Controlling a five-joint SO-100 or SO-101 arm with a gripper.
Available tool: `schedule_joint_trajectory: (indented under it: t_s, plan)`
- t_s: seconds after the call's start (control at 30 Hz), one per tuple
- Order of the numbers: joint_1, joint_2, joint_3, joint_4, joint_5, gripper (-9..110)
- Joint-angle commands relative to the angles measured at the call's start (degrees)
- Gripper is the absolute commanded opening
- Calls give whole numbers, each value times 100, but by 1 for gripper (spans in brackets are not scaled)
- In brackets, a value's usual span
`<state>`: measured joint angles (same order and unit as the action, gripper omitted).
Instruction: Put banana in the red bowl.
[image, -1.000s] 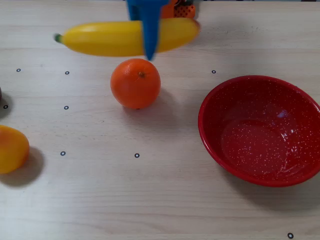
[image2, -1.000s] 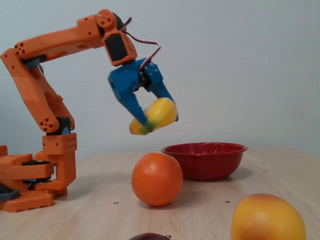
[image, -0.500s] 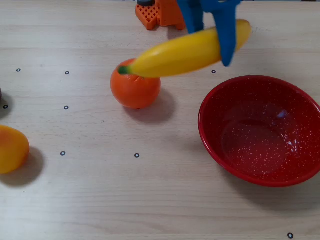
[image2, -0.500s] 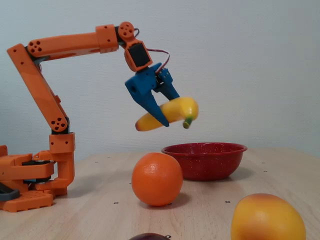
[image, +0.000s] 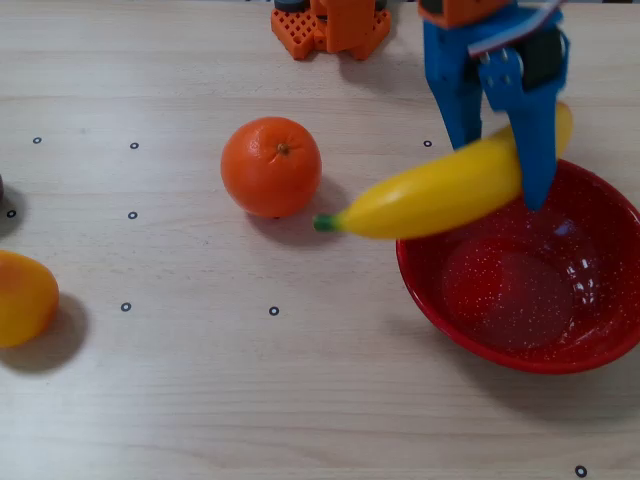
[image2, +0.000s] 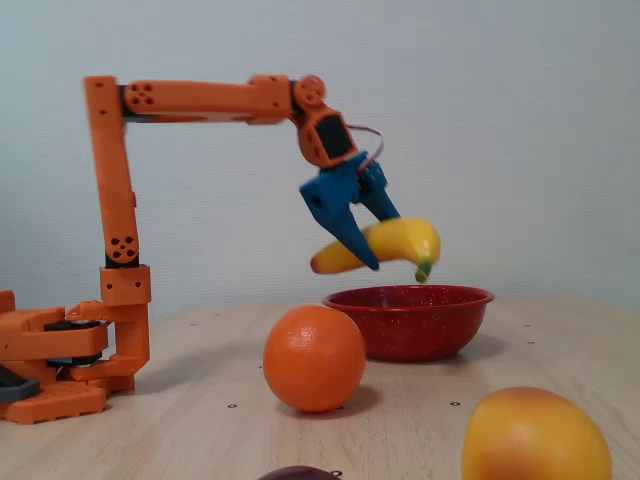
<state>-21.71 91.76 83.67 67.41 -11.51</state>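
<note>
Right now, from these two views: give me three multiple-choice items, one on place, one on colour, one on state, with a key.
1. Where is the banana?
A. Lying on the table beside the orange
B. Held in the air over the rim of the red bowl
C. Resting on the bottom of the red bowl

2. What colour are the gripper's fingers?
A. Blue
B. Orange
C. White

3. What is inside the red bowl?
A. The orange
B. The banana
C. Nothing

Key:
1 B: the fixed view shows the banana clear above the bowl.
2 A: the gripper has blue fingers on an orange arm.
3 C: the overhead view shows only the bare speckled inside; the orange sits on the table.
</note>
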Motion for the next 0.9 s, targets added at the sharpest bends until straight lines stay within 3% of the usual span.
schedule_joint_trajectory:
  t_s: [0.0, 0.43, 0.87]
  plan:
    - [-158, -18, -1020, -281, 123, 0]
    - [-598, -1389, -2109, -501, -325, 0]
    - [-378, -1793, -1749, 202, -1477, 0]
